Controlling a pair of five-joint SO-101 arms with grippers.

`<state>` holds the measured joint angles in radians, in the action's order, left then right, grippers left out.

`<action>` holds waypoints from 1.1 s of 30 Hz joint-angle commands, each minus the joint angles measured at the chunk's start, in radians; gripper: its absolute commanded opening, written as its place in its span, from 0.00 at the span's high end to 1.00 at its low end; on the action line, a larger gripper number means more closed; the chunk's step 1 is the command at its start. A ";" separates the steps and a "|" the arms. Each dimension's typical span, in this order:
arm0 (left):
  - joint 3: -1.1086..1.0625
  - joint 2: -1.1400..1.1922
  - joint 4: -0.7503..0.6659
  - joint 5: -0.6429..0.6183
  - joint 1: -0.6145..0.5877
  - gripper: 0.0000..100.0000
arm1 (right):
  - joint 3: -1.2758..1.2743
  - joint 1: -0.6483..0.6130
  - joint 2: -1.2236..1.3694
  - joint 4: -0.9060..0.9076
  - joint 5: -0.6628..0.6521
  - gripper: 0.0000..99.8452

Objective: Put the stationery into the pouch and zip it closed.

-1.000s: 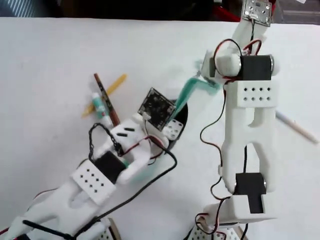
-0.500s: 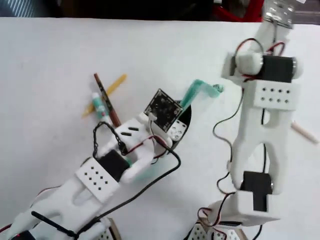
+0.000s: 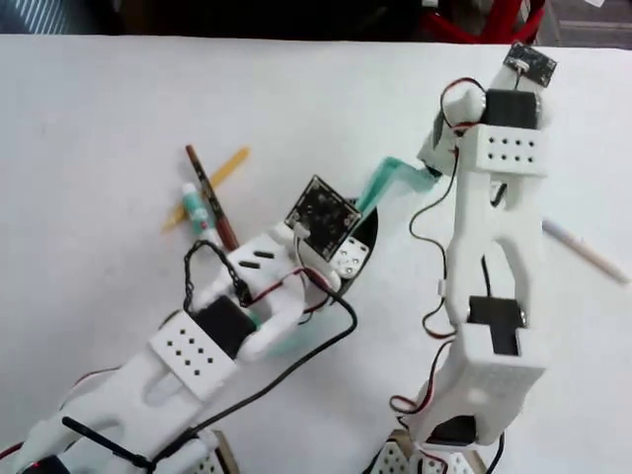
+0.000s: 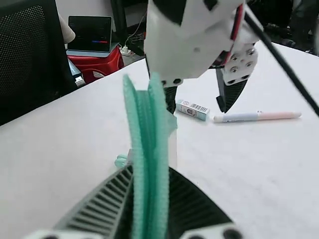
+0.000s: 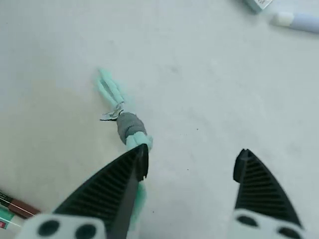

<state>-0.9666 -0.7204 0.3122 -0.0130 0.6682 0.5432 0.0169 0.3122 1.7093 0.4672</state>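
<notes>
Right arm has swung back in from the side, so the right gripper [image 5: 193, 154] now hangs wide open over the zip pull [image 5: 128, 124] of the green pouch [image 3: 387, 181], one jaw tip right beside it, holding nothing. Left gripper [image 4: 149, 172] is clamped on the pouch mid-table. Looks barely started to me: yellow pencil [image 3: 225, 170], brown pen [image 3: 202, 186] and pastel pen [image 3: 585, 249] all lie out on the table.

White arms [image 3: 469, 232] carry black servos [image 3: 494, 328], thin red-and-black cables [image 3: 413, 235] and dotted white plates [image 3: 509, 148].

White table [image 3: 99, 99]: brown pen [image 3: 197, 170], yellow pen [image 3: 225, 168], small tube [image 3: 195, 207], pastel pen [image 3: 585, 251].
</notes>
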 commanded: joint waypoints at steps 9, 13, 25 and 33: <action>0.002 0.015 0.012 0.009 -0.036 0.98 | 0.195 -0.082 -0.059 0.002 0.146 0.73; 0.002 0.015 0.012 0.009 -0.039 0.98 | 0.199 -0.119 -0.016 -0.021 0.150 0.73; 0.000 0.015 0.011 0.009 -0.035 0.98 | 0.209 -0.120 0.153 -0.099 0.144 0.73; 0.000 0.015 0.011 0.009 -0.036 0.98 | 0.209 -0.189 0.194 -0.101 0.143 0.81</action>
<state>-0.9682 -0.7173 0.3122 -0.0130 0.6375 0.7150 -0.1320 0.5056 1.6233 0.6099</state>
